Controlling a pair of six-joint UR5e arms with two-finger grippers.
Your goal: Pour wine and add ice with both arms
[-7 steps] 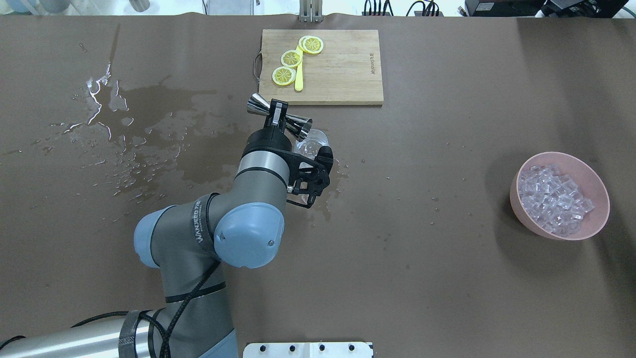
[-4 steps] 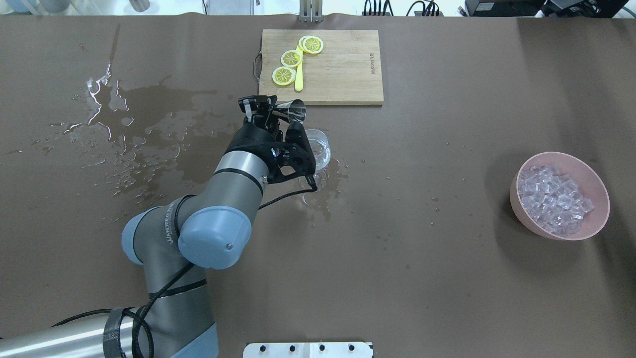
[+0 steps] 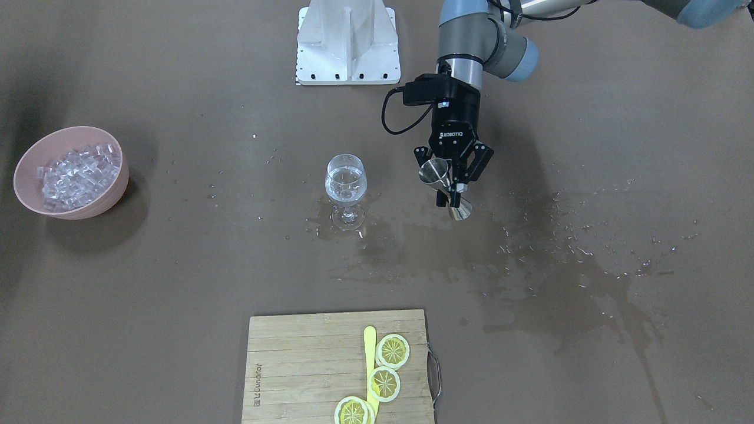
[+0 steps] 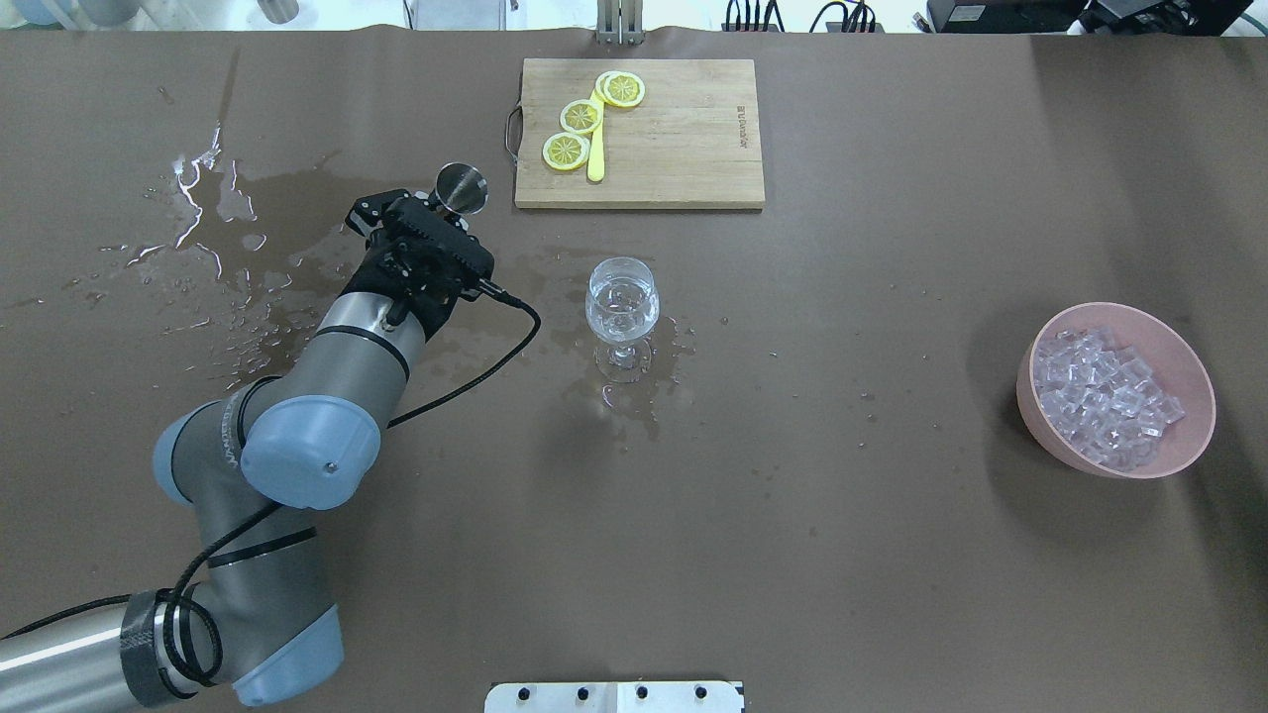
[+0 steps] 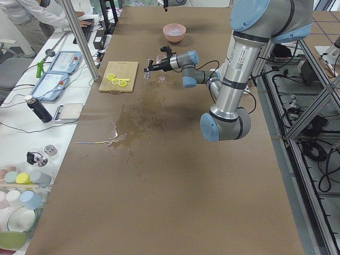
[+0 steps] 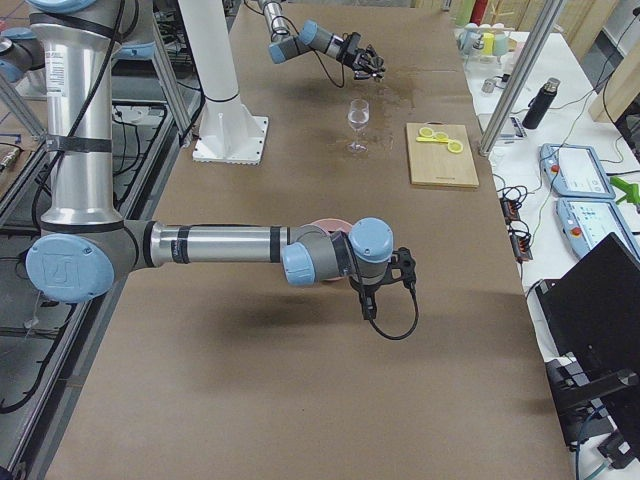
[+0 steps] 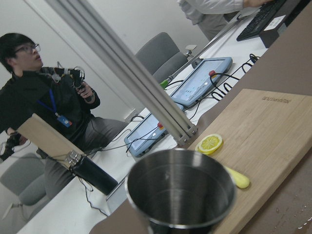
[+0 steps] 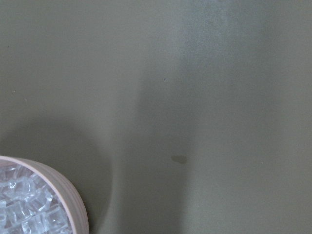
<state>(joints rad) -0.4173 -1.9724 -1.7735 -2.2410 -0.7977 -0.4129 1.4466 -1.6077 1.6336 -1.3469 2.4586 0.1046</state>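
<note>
Nearest me, the silver-grey right arm (image 6: 220,243) hangs beside the pink bowl (image 3: 94,206) of clear ice cubes (image 4: 1105,401). Its pincer is empty, but whether it's open or closed I can't tell. Mid-bench (image 4: 792,545), the stemmed wine glass (image 4: 621,302) holds the clear wine (image 3: 346,187). A second ago the left pincer (image 3: 449,191) tipped the steel double-cone jigger (image 4: 462,188) over it. Now it's swung away left, still pinching it above the dark wet patch (image 4: 327,198).

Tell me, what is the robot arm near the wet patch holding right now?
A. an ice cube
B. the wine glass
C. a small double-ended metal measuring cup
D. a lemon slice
C: the left gripper has its jaws closed on the metal measuring cup, while the wine glass stands free, apart from it.
</note>
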